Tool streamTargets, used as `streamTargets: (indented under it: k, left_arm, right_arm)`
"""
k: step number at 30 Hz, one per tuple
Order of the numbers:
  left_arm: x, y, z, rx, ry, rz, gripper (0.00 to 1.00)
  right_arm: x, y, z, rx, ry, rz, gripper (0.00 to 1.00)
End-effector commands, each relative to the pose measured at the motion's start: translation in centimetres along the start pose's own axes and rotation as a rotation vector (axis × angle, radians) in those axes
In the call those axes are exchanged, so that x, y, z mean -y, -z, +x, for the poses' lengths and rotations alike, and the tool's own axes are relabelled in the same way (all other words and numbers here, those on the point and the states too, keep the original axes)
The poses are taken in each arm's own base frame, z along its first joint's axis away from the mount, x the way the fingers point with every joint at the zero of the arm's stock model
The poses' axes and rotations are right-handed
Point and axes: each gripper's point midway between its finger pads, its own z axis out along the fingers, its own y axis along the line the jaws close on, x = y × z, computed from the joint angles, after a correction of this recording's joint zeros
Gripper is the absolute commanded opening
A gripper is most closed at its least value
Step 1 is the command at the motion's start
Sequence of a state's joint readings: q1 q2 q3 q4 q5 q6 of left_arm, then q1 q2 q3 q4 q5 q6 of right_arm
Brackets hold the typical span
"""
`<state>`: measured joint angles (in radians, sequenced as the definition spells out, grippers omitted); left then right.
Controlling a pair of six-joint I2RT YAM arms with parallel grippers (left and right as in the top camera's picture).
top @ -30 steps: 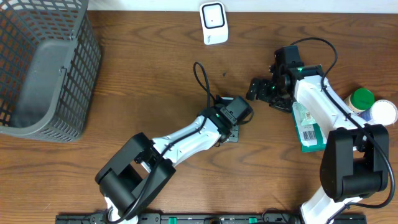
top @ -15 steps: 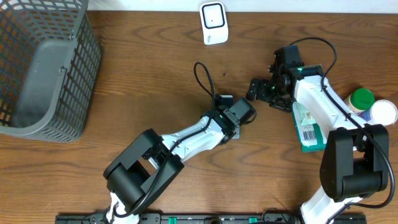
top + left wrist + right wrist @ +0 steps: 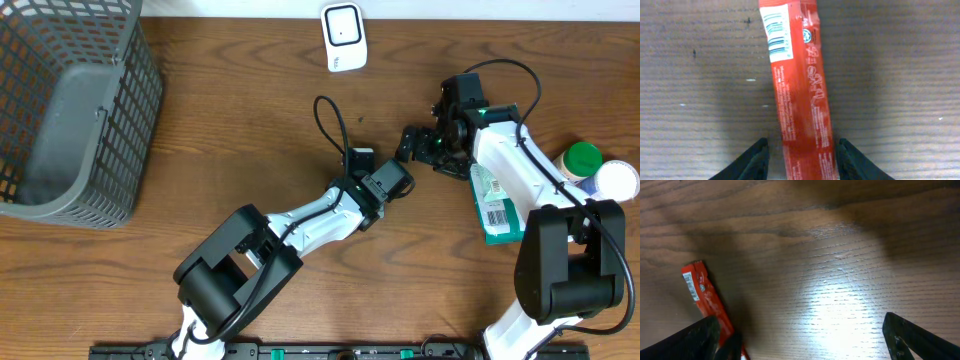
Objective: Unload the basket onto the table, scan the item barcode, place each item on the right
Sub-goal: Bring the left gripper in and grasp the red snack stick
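Packet: a long red packet (image 3: 802,95) is seen lying flat on the wooden table (image 3: 900,75), near its middle.
Barcode: a barcode (image 3: 777,32) on a white panel is shown face up at the packet's far end, away from the left fingers.
Left gripper: the left gripper (image 3: 802,146) is held low over the packet's near end, and the packet is straddled by its 2 fingers (image 3: 754,161).
Left jaws: they are spread just wider than the packet. A narrow strip of table is seen beside 1 finger, the other is almost at the packet's edge, and no pinch is seen.
Right gripper: the right gripper (image 3: 800,325) is held above bare table near the packet, which is caught at the left of its wrist view.
Right jaws: they are spread wide, and nothing is held between them.
Scanner: a white scanner (image 3: 343,38) is set at the table's far edge, well apart from the packet.
Basket: a grey basket (image 3: 70,110) is placed at the far left corner.
Box: a teal box (image 3: 497,212) is laid by the right arm and is partly covered by it.
Caps: a green cap (image 3: 582,158) and a white cap (image 3: 615,180) are seen near the right edge, just beside the box.
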<state>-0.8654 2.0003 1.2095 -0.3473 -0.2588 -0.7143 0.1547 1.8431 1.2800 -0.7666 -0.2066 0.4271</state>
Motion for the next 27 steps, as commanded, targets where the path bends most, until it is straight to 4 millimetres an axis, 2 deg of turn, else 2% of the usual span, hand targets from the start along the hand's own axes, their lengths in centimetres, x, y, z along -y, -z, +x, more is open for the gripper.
streamTargets:
  k: [1, 6, 12, 17, 20, 24, 27]
  left_arm:
    - [-2.8, -1.7, 1.7, -0.040, -0.141, -0.125, 0.43]
    - [-4.5, -1.3, 2.0, -0.055, -0.233, -0.205, 0.42]
    - [-4.3, -1.2, 1.8, -0.052, -0.235, -0.191, 0.43]
    - [-3.3, -1.5, 3.1, -0.116, -0.230, -0.128, 0.47]
    - [-3.5, -2.0, 3.5, -0.132, -0.229, -0.131, 0.49]
    - [-4.0, -2.1, 3.0, -0.134, -0.208, -0.130, 0.50]
    - [-3.6, -2.1, 3.1, -0.182, -0.167, -0.063, 0.51]
  right_arm:
    - [-0.2, -0.1, 0.3, -0.008, 0.022, -0.002, 0.99]
    - [-0.2, -0.1, 0.3, -0.008, 0.022, -0.003, 0.99]
    - [-0.1, -0.1, 0.4, -0.009, 0.022, -0.002, 0.99]
    - [-0.1, -0.1, 0.5, -0.014, 0.021, 0.000, 0.99]
    - [-0.1, -0.1, 0.5, -0.015, 0.021, 0.001, 0.99]
    - [-0.1, -0.1, 0.5, -0.015, 0.038, 0.001, 0.99]
    - [0.3, -0.1, 0.3, -0.009, 0.044, 0.009, 0.99]
